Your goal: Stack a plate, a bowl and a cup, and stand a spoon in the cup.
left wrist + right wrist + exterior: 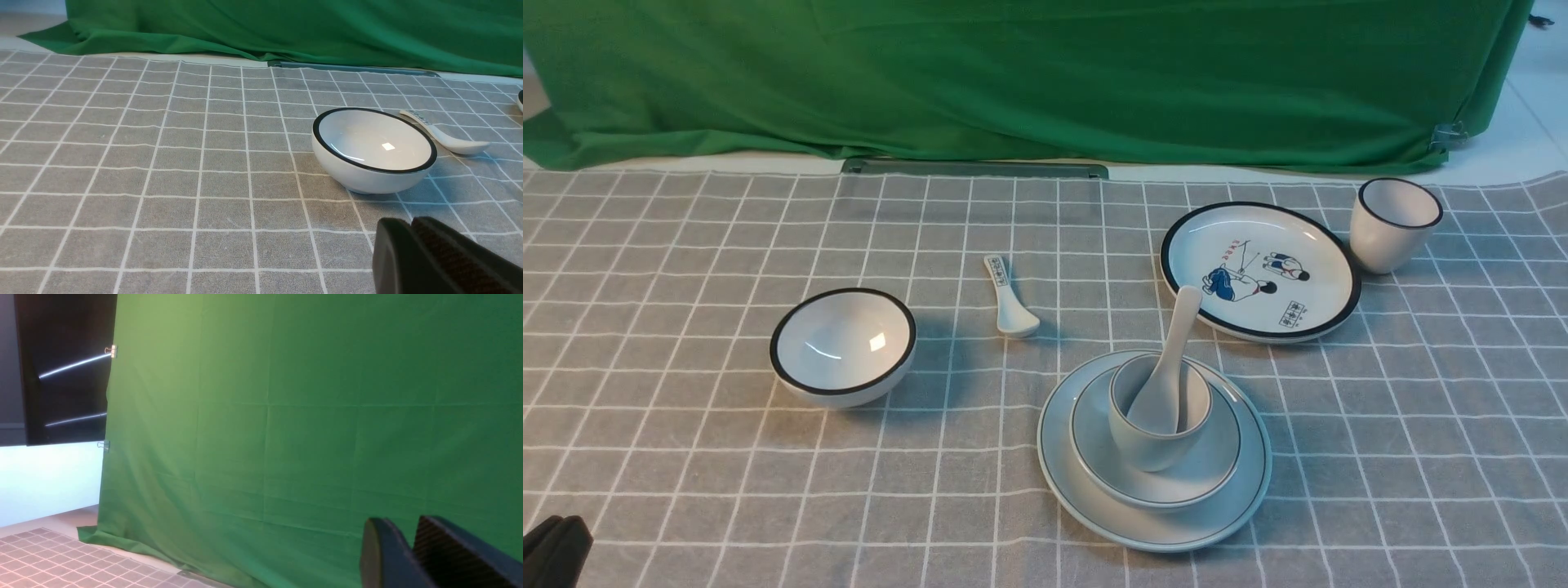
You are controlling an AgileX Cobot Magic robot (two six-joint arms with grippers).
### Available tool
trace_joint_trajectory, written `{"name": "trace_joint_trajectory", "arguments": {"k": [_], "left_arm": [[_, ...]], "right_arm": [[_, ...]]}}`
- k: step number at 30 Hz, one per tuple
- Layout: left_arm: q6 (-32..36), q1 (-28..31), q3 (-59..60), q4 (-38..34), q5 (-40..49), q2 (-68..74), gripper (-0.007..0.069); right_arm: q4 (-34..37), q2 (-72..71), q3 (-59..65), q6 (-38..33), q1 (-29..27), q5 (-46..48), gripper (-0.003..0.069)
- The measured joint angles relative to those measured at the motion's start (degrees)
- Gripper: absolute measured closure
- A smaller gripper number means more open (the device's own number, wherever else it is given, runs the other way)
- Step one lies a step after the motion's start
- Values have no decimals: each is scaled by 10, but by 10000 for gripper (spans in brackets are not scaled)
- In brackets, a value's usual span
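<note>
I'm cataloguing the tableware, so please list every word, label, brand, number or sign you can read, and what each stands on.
None reads clearly enough to quote.
Red characters on the cartoon plate: too small.
Dark boxed characters on the same plate: too small.
Dark characters on the handle of the flat-lying spoon: too small and blurred.

Robot's L gripper (412, 222): dk grey/blk fingers w/ ribbed, rounded tips.
</note>
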Motion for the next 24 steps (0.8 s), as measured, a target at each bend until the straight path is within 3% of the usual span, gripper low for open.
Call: {"name": "trace_joint_trajectory", "arguments": {"k": [7, 11, 14, 24], "left_arm": [[1, 0, 0, 0, 0, 0, 613], [1, 0, 0, 0, 0, 0, 613], [2, 0, 0, 0, 0, 0, 613], [2, 0, 0, 0, 0, 0, 613]], "right_arm": [[0, -5, 29, -14, -28, 51, 477], [0, -7, 147, -16, -183, 61, 461], [0, -20, 251, -17, -251, 65, 455], [2, -23, 279, -19, -273, 112, 435]]}}
